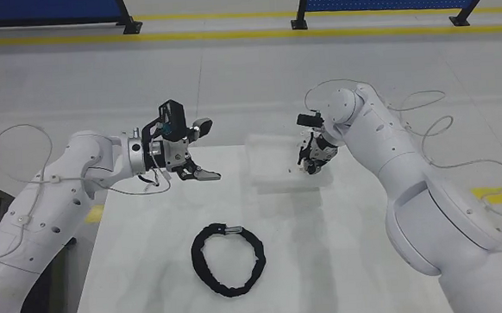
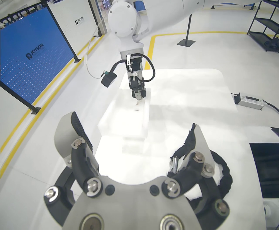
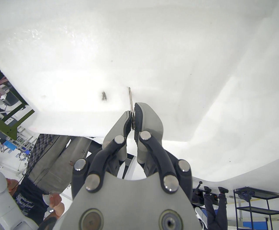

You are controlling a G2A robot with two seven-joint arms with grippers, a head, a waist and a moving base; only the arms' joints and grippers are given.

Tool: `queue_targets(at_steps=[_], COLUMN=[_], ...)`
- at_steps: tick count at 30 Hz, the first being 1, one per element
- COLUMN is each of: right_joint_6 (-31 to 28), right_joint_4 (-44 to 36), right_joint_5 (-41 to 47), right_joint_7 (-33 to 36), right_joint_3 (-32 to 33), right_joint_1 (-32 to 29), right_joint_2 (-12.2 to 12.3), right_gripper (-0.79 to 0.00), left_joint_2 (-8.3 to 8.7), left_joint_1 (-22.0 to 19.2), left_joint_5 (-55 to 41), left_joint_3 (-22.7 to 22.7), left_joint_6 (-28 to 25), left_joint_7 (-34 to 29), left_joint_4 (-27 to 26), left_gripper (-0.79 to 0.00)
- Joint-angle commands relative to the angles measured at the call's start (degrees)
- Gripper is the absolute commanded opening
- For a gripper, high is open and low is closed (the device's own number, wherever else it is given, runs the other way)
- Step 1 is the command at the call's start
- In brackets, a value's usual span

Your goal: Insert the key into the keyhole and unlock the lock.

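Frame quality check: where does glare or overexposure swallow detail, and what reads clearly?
Top view: the white block merges with the white table, its edges faint; the black lock contrasts well. Left wrist view: glare burns out the table beyond the open left gripper. Right wrist view: the block's surface is overexposed, but the key pinched in the right gripper shows as a thin line.

Your L arm [image 1: 79, 167] comes in from the near left, elbow bent, forearm running right. Its wrist is level, so the left gripper [image 1: 206, 150] points right, held up in the air, fingers [image 2: 65, 132] spread wide w/ nothing btwn them. Your R arm [image 1: 389, 157] arches in from the near right, wrist bent down. The right gripper [image 3: 131, 111] points downward, pinched tight on the key [image 3: 130, 98].
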Motion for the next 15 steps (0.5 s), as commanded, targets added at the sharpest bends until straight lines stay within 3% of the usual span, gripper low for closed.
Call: queue_targets(at_steps=[1,7,15], right_joint_6=[1.80,6.70,11.18], right_joint_4=[-0.45,-2.51,-4.52], right_joint_5=[-2.13,-3.01,-3.38], right_joint_7=[-0.13,0.26,3.31], right_joint_3=[-0.70,-0.58,-0.13], right_joint_1=[0.24,0.03,0.79], right_joint_2=[0.12,0.11,0.09], right_gripper=[-0.785,-0.785,-0.785], left_joint_2=[-0.51,-4.07,-11.41], left_joint_1=[0.16,0.86,-0.62], left_joint_5=[4.14,15.10,27.16], left_joint_3=[0.47,3.96,10.99], left_joint_6=[0.61,3.59,7.95], left_joint_7=[0.50,12.02,27.65], left_joint_4=[0.59,4.74,16.28], left_gripper=[0.000,0.000,0.000])
